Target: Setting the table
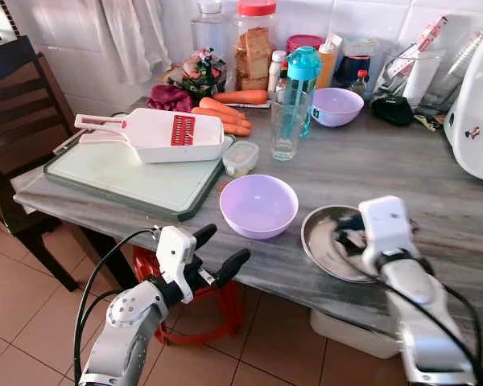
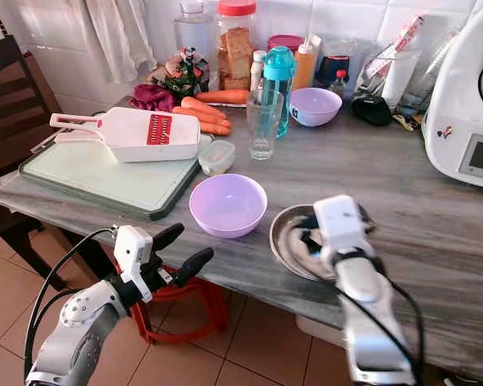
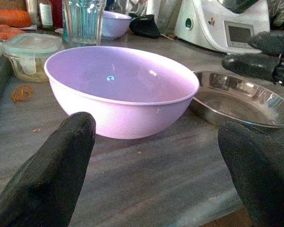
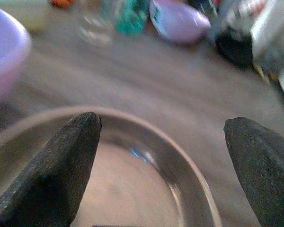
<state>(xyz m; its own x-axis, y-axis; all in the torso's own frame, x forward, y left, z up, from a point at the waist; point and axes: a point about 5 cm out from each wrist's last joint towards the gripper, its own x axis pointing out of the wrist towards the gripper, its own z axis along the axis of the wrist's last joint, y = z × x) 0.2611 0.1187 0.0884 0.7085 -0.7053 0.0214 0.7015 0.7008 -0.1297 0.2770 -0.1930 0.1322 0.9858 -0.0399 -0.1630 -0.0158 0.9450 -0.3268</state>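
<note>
A lilac bowl (image 1: pixel 258 205) sits near the front edge of the grey table (image 1: pixel 370 165), with a shallow steel plate (image 1: pixel 322 241) to its right. My left gripper (image 1: pixel 219 249) is open, just off the table's front edge, level with the bowl (image 3: pixel 118 90) and pointing at it. My right gripper (image 4: pixel 163 142) is open and hangs low over the steel plate (image 4: pixel 194 170). A second lilac bowl (image 1: pixel 336 106) stands at the back. A clear glass (image 1: pixel 290 125) stands in front of a teal bottle (image 1: pixel 303 76).
A cutting board (image 1: pixel 137 173) with a white slicer (image 1: pixel 153 133) fills the table's left. A small lidded container (image 1: pixel 241 158) and carrots (image 1: pixel 225 112) lie behind the bowl. A white appliance (image 1: pixel 475 112) stands at right, a dark chair (image 1: pixel 16 104) at left, a red stool (image 1: pixel 217 322) beneath.
</note>
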